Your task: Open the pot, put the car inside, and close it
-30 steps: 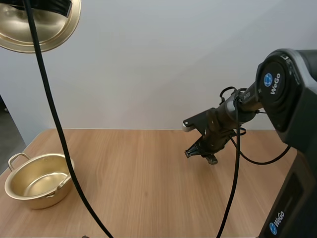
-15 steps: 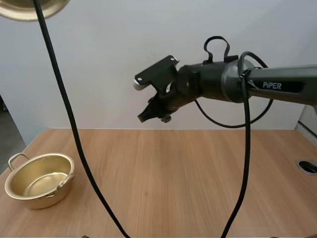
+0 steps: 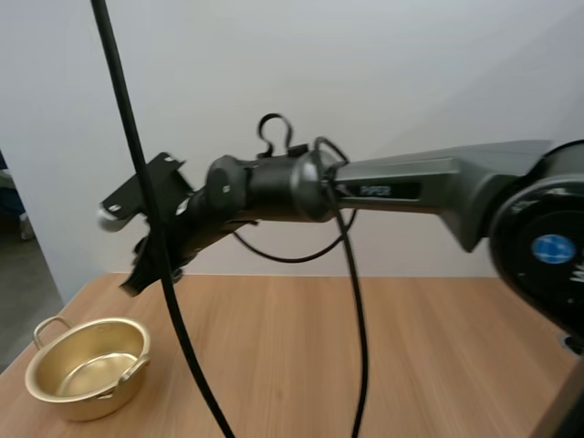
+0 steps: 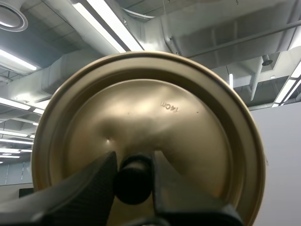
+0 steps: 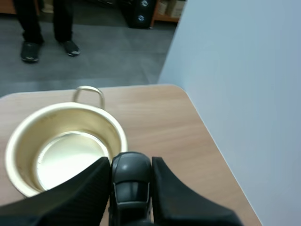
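Note:
The open golden pot point(image 3: 87, 400) stands near the table's left end, with nothing inside it. My right arm reaches across the table, and my right gripper point(image 3: 134, 283) hangs just above and behind the pot. In the right wrist view my right gripper point(image 5: 130, 162) is shut on a small dark grey car point(image 5: 131, 183), held over the near rim of the pot point(image 5: 56, 113). In the left wrist view my left gripper point(image 4: 134, 157) pinches the black knob point(image 4: 134, 181) of the golden lid point(image 4: 155, 108), which is held up in the air.
The wooden table point(image 3: 383, 365) stretches to the right of the pot. Its left edge lies close beside the pot point(image 5: 94, 89). A person's legs point(image 5: 42, 23) stand on the floor beyond that edge.
My right arm has risen and swung left across the table, carrying the car from the right-middle to just above the pot. The lid has left the top of the high view.

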